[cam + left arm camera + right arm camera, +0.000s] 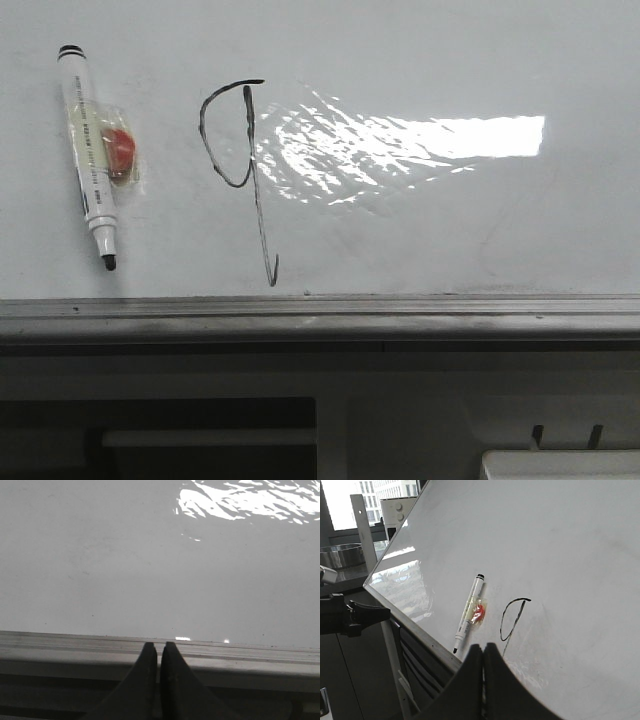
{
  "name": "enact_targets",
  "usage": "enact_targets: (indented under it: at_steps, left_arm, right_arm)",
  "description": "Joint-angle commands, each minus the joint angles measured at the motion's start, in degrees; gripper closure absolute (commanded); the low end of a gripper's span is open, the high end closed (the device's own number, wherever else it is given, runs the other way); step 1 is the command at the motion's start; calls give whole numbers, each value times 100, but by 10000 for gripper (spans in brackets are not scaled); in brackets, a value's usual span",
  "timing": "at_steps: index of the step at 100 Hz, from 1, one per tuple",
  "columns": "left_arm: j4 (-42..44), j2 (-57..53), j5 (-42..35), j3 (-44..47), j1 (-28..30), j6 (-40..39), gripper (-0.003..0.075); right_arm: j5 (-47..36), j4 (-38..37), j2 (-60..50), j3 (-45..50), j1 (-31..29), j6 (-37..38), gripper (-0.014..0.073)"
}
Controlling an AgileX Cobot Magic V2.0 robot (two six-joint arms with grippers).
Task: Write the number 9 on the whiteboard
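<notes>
Landmark: thin black hand-drawn number 9 (pixel 243 170), mid-left on large glossy white-grey whiteboard (pixel 450 230).

Left of 9: white marker w/ black cap end (pixel 88 155), uncapped tip toward grey metal rail (pixel 320 312), lying flat.

Marker looks light, stiff, slippery; grip mid-barrel.

Left claw (pixel 159 660): tips together, empty. Right claw (pixel 483 662): same, empty.

Task looks done.

Number 9 (pixel 245 175) — thin black marker line, complete: oval loop at left, long straight tail running toward the near edge, ending in a small hook. Whiteboard (pixel 450 230) — large, glossy white-grey, bright glare patch right of the figure, grey metal rail along its near edge.
</notes>
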Motion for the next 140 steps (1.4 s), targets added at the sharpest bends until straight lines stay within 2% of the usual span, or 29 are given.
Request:
enact_targets:
  at_steps: [1, 47, 63, 72, 80, 99, 113, 124, 140]
  left_arm:
    - [-56, -158, -278, 246, 15, -48, 740]
    - [-56, -158, -278, 246, 15, -48, 740]
    - [-56, -158, -278, 236, 15, -48, 740]
    - [-56, -158, -278, 236, 15, -48, 740]
    - [-56, -158, -278, 236, 15, -48, 740]
    - [-56, -158, -278, 236, 15, -48, 740]
    - [-56, -158, -278, 236, 15, -48, 740]
    - [-56, -158, -278, 236, 15, -48, 740]
    - [-56, -158, -278, 236, 15, -48, 740]
  right_arm:
    - [-459, -49, 38, -152, -1, -36, 663]
    - [-473, -49, 38, -152, -1, -36, 663]
    - [-577, -49, 14, 142, -27, -36, 663]
    - [-921, -49, 14, 499, -115, -36, 663]
    - [-1848, -49, 14, 860, -286, -36, 663]
    - [-3903, -136, 110, 1585, -1135, -36, 663]
    - [-3982, -803, 149, 1570, -2140, -27, 663]
    - [-3941, -1139, 103, 1570, -2980, 493, 663]
    - [-3023, -1314, -362, 1570, -4109, 867, 663]
